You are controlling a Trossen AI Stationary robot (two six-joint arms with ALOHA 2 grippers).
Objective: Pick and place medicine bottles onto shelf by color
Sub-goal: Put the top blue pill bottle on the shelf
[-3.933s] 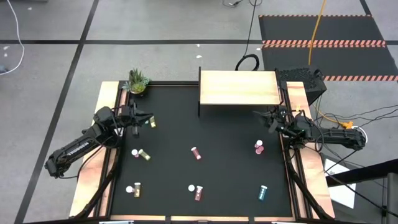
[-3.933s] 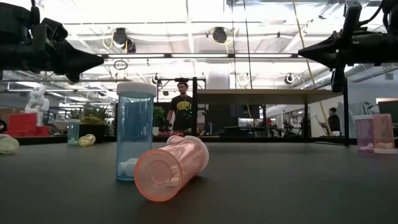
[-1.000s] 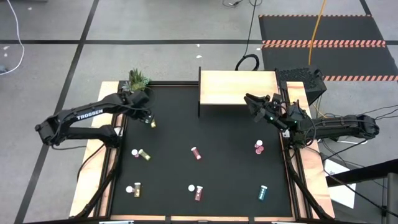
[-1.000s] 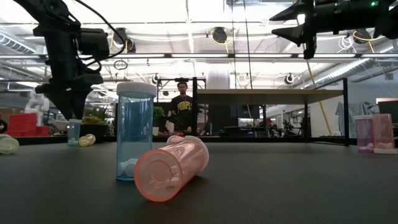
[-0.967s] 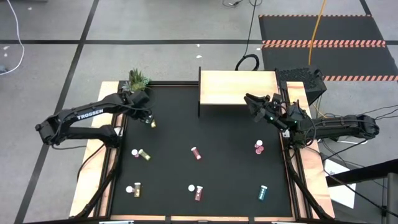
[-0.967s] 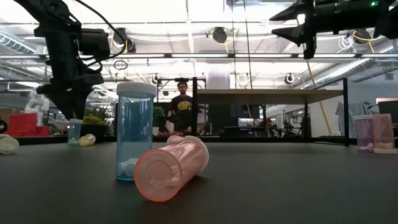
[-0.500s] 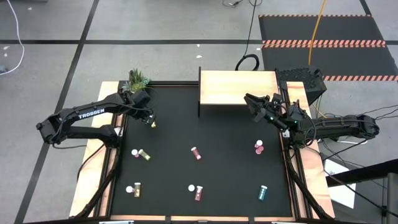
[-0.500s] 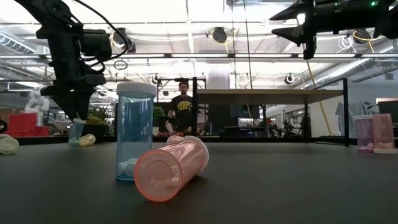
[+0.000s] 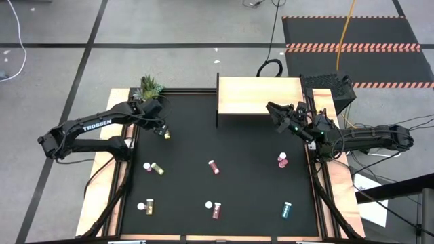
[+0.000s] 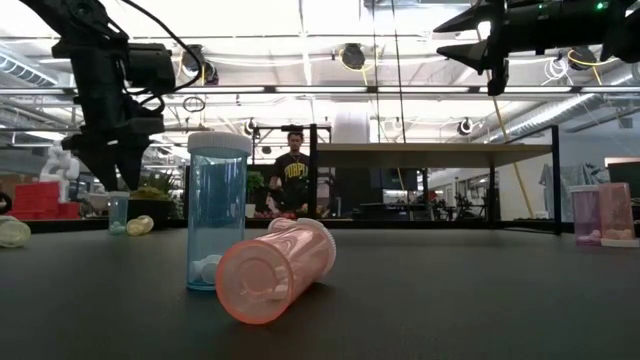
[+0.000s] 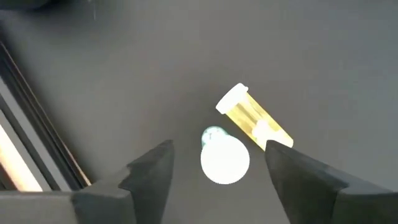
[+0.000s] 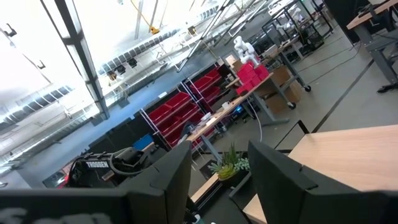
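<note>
My left gripper (image 11: 217,152) hangs open over the table's far left, pointing down. Its fingers stand on either side of a small teal bottle's white cap (image 11: 225,160) without touching it. That bottle (image 10: 118,213) stands upright on its base. A yellow bottle (image 11: 255,118) lies on its side right beside it. My right gripper (image 12: 219,162) is open and holds nothing; it is raised by the near right corner of the pale wood shelf (image 9: 260,95), which has nothing on top. More bottles lie scattered over the black table.
A potted plant (image 9: 150,88) stands at the far left corner. Bottles lie at the left (image 9: 154,167), the middle (image 9: 214,166), the right (image 9: 282,160) and along the near edge (image 9: 146,205), (image 9: 213,208), (image 9: 287,209). Wooden rails (image 9: 116,163) run along both sides.
My left gripper has opened and let go of the small teal bottle. The bottle was tilted between the fingers half a second ago; it now stands upright on the table below them. My right arm has risen and its gripper has opened.
</note>
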